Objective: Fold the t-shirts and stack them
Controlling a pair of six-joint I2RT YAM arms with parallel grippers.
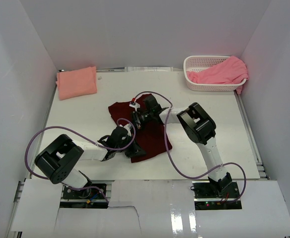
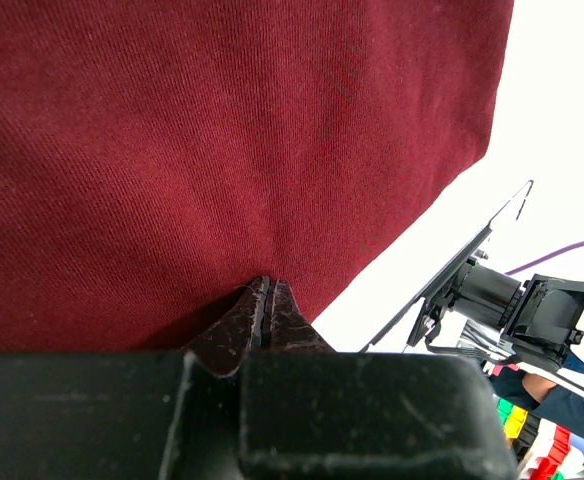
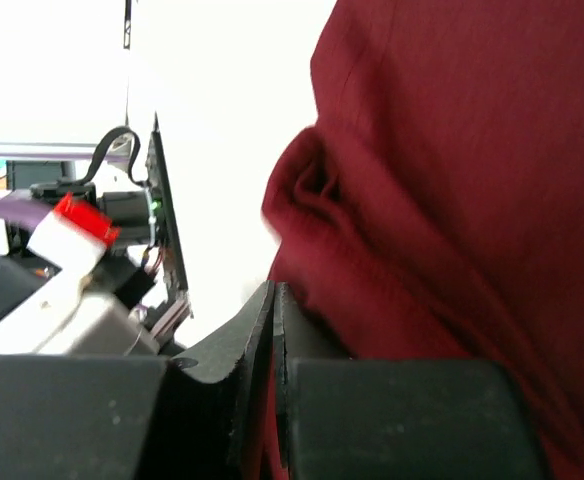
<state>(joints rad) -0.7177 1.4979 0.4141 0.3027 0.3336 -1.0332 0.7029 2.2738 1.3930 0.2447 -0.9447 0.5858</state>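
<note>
- The left gripper (image 2: 265, 308) is clenched, its tips pinching the edge of the maroon t-shirt (image 2: 222, 150).
- The right gripper (image 3: 275, 325) is clamped tight too, on a bunched fold of the same shirt.
- From above, the maroon t-shirt lies rumpled at the middle of the white surface (image 1: 85, 114), with both grippers on it.
- The salmon t-shirt (image 1: 76, 83) lies folded at the upper left.
- The pink t-shirt (image 1: 222, 72) is heaped in the white basket (image 1: 204, 87) at the upper right, spilling over its right rim.
</note>
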